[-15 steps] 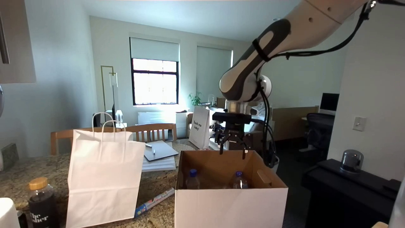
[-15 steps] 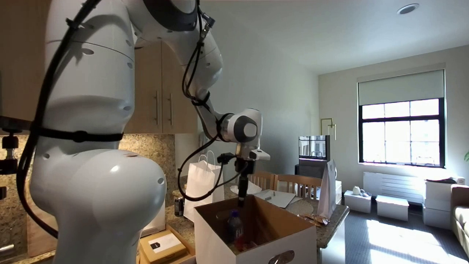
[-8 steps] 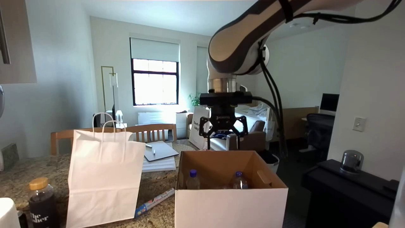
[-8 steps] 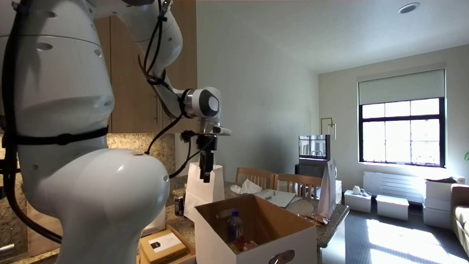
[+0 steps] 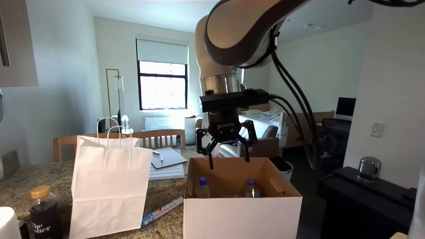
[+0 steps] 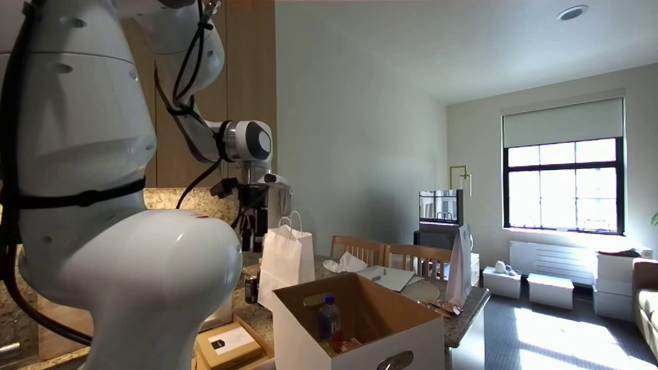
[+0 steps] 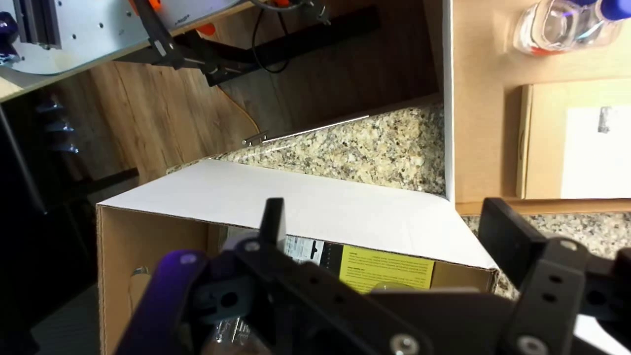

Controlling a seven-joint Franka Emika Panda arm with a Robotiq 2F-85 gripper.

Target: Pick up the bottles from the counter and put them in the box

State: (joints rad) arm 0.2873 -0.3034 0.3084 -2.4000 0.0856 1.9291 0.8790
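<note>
The box (image 5: pixel 242 219) is observed upright and open on the desk (image 5: pixel 36 176). Two blue-capped bottles (image 5: pixel 251 192) are seen inside it in an exterior view. In the wrist view, further bottles (image 7: pixel 552 28) with blue caps are noted in a shallow carton (image 7: pixel 485 123) beside the box. The end effector (image 5: pixel 229 164) is found above the desk, its jaws spread wide. A handled white paper bag (image 5: pixel 109 186) is recorded near the box.

in an exterior view, bottles (image 5: pixel 252 191): lower parts hidden | box (image 5: pixel 242 214): base cut off | wrist view, yellow panel (image 7: pixel 387 266): print illegible
</note>
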